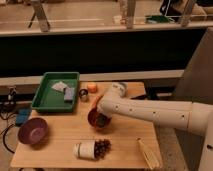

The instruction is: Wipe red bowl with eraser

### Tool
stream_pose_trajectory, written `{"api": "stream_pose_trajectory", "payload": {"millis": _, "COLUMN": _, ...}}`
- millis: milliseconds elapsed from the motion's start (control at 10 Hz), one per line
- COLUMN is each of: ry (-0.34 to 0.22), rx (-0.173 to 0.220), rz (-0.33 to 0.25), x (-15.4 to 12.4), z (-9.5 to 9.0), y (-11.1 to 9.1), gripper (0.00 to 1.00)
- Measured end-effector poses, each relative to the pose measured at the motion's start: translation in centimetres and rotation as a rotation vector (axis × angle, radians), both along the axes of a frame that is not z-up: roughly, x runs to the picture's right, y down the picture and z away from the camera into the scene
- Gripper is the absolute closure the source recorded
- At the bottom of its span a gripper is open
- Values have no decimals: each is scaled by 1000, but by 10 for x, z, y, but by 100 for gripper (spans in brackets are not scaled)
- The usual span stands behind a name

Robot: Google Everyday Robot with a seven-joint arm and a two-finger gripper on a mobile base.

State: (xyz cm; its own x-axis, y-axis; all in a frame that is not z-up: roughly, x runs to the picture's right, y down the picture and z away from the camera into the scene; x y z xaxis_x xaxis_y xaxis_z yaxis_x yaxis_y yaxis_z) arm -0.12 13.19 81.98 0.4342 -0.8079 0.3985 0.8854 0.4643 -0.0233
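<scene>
The red bowl (95, 118) stands upright near the middle of the wooden table (60, 150). The white arm reaches in from the right and bends down over it. My gripper (103, 120) is down inside the bowl at its right side, and the arm hides part of the rim. A small dark grey shape at the gripper's tip, inside the bowl, looks like the eraser (104, 122). I cannot tell it apart from the gripper.
A green tray (46, 102) at the back left holds pale grey-blue pieces (64, 90). A purple bowl (33, 131) sits front left. A tipped white cup (85, 149) with dark grapes (102, 147) lies in front. A yellowish object (148, 153) lies front right. An orange item (92, 87) and a small can (83, 95) stand behind the bowl.
</scene>
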Motion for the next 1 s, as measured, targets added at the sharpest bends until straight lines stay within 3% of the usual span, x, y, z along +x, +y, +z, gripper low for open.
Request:
{"api": "stream_pose_trajectory", "payload": {"millis": 300, "ry": 17, "rx": 12, "rz": 29, "x": 4, "z": 13, "y": -17, "gripper": 100}}
{"api": "stream_pose_trajectory", "payload": {"millis": 600, "ry": -24, "rx": 23, "rz": 45, "x": -14, "z": 22, "y": -28, "gripper": 100}}
{"api": "stream_pose_trajectory", "payload": {"millis": 1000, "ry": -83, "rx": 16, "rz": 22, "x": -40, "z": 20, "y": -22, "gripper": 100}}
